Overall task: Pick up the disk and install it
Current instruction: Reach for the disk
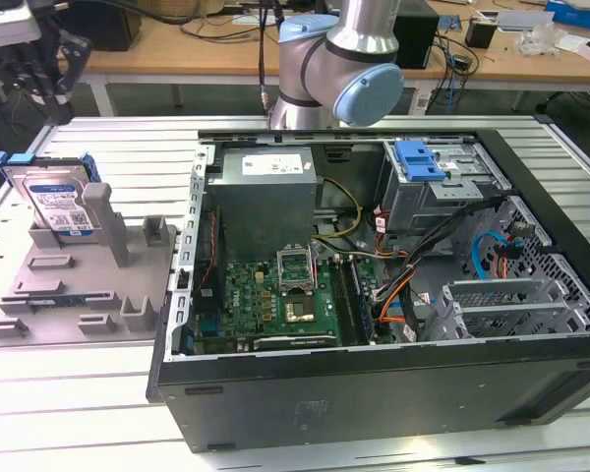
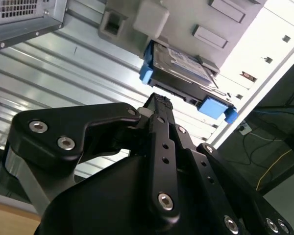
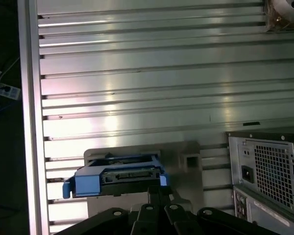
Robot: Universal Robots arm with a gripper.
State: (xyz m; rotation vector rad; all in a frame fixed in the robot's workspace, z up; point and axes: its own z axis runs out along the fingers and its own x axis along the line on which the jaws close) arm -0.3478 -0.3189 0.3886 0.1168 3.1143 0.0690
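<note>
The disk (image 1: 59,202) stands on edge in a grey holder (image 1: 79,285) on the slatted table, at the exterior view's left. It is silver with a white-and-blue label and a blue frame. My gripper (image 1: 29,79) hangs above it at the top left corner, well apart from it. In the second wrist view the disk (image 2: 181,63) lies just beyond my gripper (image 2: 159,100), whose black fingers meet with nothing between them. In the first wrist view the disk's blue-framed connector edge (image 3: 120,174) sits just past my gripper (image 3: 158,190).
An open computer case (image 1: 374,383) lies to the holder's right, with a grey power supply (image 1: 265,192), a motherboard (image 1: 275,295) and a blue-tabbed drive cage (image 1: 418,157). The case's rear panel (image 3: 267,171) is close to the holder. A table edge (image 3: 32,122) runs nearby.
</note>
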